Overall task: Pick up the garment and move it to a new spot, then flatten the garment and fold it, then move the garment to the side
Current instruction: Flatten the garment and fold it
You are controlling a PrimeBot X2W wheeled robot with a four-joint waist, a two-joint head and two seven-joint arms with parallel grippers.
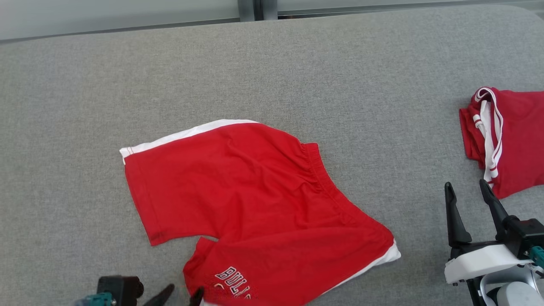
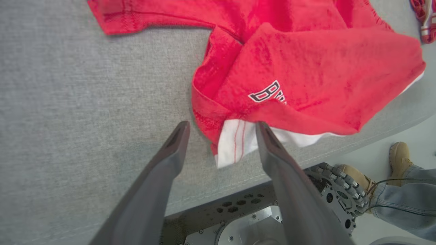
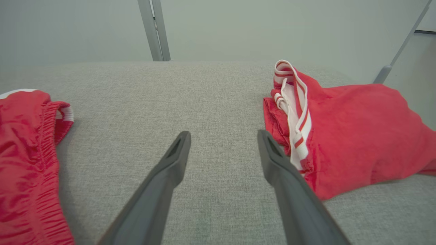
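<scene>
Shorts (image 1: 259, 208) lie placed but rumpled, so you have flattening, folding and side-move left; left gripper (image 2: 222, 125) and right gripper (image 1: 466, 183) stand spread, empty.

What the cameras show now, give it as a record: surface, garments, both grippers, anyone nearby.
surface: grey padded surface
main garment: red shorts, spread out, rumpled, white side trim
other garment: second red garment, far right, apart from shorts
left gripper: open, shorts' white hem between its fingers
right gripper: open, empty, beside second red garment
person: tan boots on floor past the near edge
</scene>
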